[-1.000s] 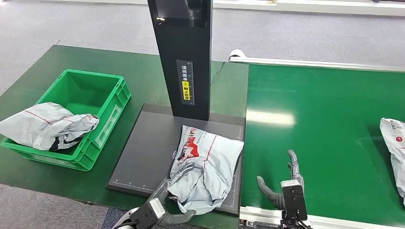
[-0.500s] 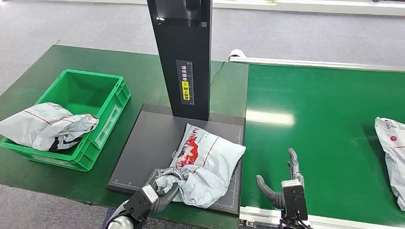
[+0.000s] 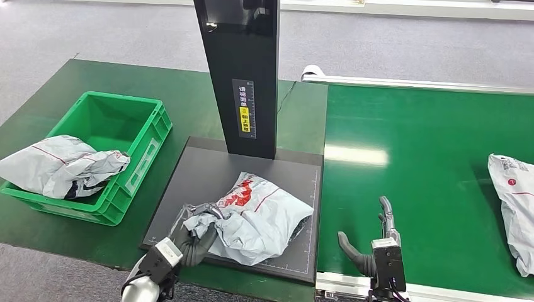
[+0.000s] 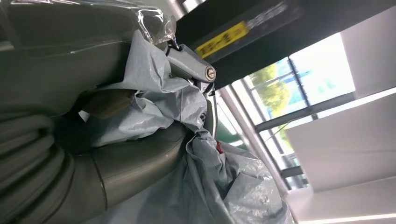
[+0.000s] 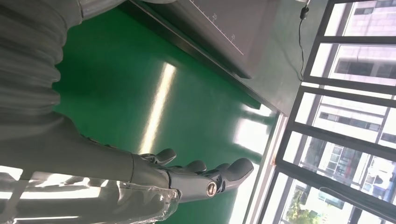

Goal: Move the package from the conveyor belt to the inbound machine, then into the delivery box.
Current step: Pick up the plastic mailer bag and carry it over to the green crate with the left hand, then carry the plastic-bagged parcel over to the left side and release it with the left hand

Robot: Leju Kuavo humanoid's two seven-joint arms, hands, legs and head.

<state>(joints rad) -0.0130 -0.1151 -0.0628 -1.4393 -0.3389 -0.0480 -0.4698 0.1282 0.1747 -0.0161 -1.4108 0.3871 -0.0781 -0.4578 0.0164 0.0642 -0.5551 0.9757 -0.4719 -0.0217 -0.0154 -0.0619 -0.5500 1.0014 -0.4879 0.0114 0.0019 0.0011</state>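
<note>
The left hand (image 3: 189, 242) grasps the grey package (image 3: 261, 214) on the inbound machine (image 3: 208, 182) — second leg under way. Next: lift it across into the delivery box (image 3: 135, 135). The right hand (image 3: 371, 242) hangs released, fingers apart.

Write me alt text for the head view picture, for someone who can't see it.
The left robot hand grips a crumpled grey package on the black scanner platform, below a black column. A green crate on the left holds another package; the right robot hand hovers open over the green conveyor belt, which carries a third package.
</note>
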